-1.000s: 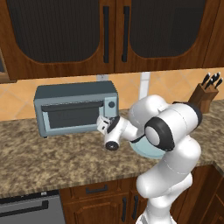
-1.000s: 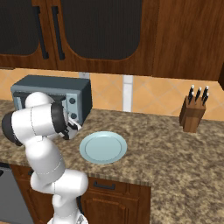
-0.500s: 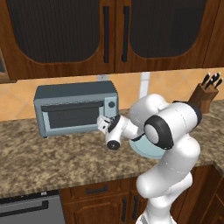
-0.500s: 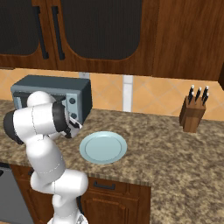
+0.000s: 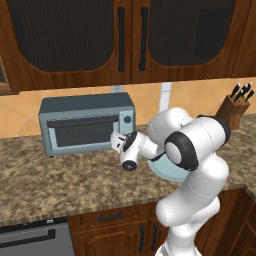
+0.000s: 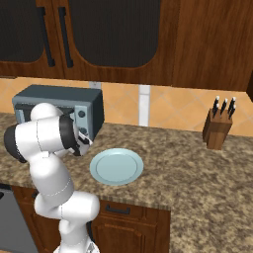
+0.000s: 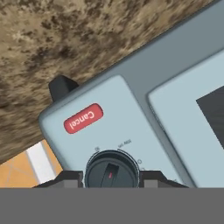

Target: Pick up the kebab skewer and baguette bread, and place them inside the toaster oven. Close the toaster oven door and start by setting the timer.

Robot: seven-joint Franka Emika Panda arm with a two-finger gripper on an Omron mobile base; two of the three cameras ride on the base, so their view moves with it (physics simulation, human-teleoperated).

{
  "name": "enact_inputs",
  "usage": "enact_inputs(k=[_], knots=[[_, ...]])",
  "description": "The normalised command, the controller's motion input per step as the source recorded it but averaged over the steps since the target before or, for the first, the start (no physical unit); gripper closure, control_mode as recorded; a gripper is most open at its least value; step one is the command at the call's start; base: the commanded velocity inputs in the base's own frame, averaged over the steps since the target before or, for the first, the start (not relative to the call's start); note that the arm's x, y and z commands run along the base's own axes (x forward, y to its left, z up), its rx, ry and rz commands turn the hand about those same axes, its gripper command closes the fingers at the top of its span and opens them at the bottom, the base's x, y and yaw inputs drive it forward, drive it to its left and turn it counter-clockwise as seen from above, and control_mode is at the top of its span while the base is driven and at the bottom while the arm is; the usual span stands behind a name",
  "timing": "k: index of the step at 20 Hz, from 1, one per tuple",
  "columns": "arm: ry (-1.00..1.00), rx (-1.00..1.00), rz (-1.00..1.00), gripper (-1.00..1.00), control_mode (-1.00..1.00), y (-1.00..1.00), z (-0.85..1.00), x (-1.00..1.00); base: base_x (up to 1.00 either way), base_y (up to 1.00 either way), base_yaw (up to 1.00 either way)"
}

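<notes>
left base view: taken from behind-left, aimed forward and down at the oven [image 5: 86, 125] front | right base view: from behind-right, oven [image 6: 59, 109] and counter [image 6: 197, 168] shared | hand view: pressed close to the knob [image 7: 111, 171], rolled

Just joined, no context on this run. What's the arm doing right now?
The white arm is at the right-hand control panel of the toaster oven on the granite counter. In the hand view the gripper sits with a finger on each side of a round dark knob, below the red Cancel button, apparently closed on it to set the timer. The toaster oven door is shut. A pale blue plate lies bare beside the oven; a knife block stands farther right.
</notes>
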Motion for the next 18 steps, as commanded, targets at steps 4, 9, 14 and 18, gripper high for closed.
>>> enact_inputs(k=[4, 9, 14, 18], knots=[[0.0, 0.0, 0.0, 1.0, -1.0, 0.0, 0.0, 0.0, 0.0, 0.0, 0.0], [0.0, 0.03, 0.0, 1.0, -1.0, 0.0, 0.0, 0.0, 0.0, 0.0, 0.0], [0.0, 0.08, 0.0, 1.0, -1.0, 0.0, 0.0, 0.0, 0.0, 0.0, 0.0], [0.0, 0.13, 0.0, 1.0, -1.0, 0.03, 0.0, 0.01, 0.0, 0.0, 0.0]])
